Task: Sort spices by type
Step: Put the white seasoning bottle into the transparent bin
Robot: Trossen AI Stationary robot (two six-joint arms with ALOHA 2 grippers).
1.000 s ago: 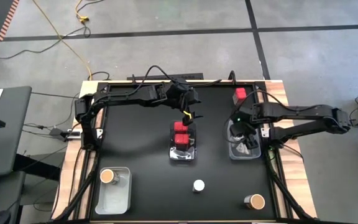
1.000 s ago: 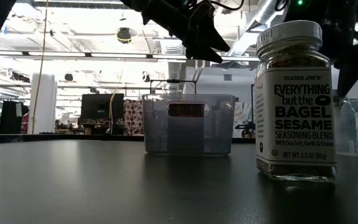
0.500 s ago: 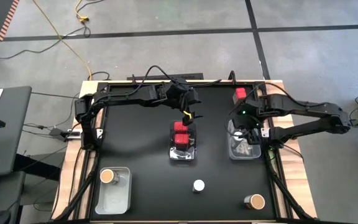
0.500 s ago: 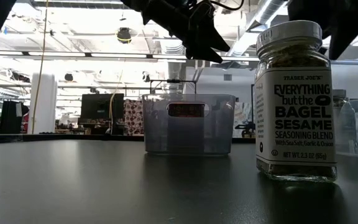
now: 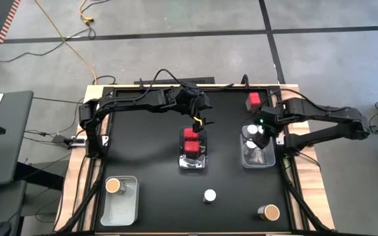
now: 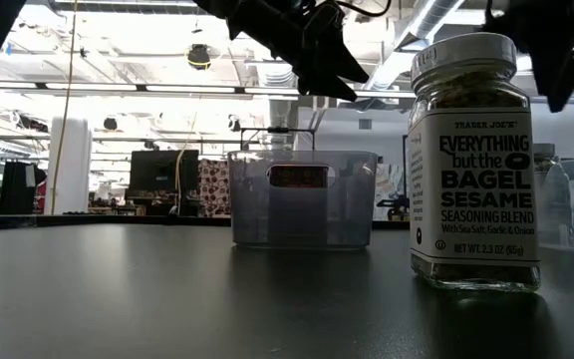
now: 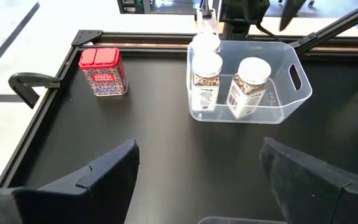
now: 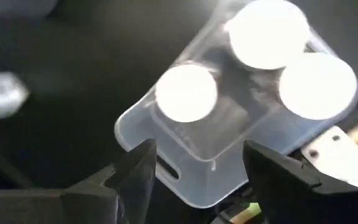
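I am sorting the spices, and I am more than half done. The right bin [image 5: 258, 165] has three white jars [image 7: 247, 87] standing in it. The middle bin [image 5: 193, 165] has two red tins [image 5: 190, 139] in it. The left bin [image 5: 123, 213] has one brown jar [image 5: 113, 186] in it.

Three spices are not in a bin yet. A red tin [image 5: 253, 100] stands at the far edge of the worktop [image 5: 149, 151], just behind the right bin. A white jar [image 5: 209, 195] stands alone near the front, in the middle. A brown jar [image 5: 268, 212] stands at the front right corner. I think the tin goes to the middle bin, the white jar to the right bin and the brown jar to the left bin.

My right gripper [image 5: 261, 131] hangs above the right bin, over its far end. Its fingers are apart and hold nothing. My left gripper [image 5: 197, 113] hangs just behind the middle bin. Its fingers are wide apart and empty too.

A second ago my right gripper was low down, over the middle of the right bin. Now it has gone up and pulled back a little, and all three white lids show. My left arm has not moved. None of the spices on the worktop have moved either.
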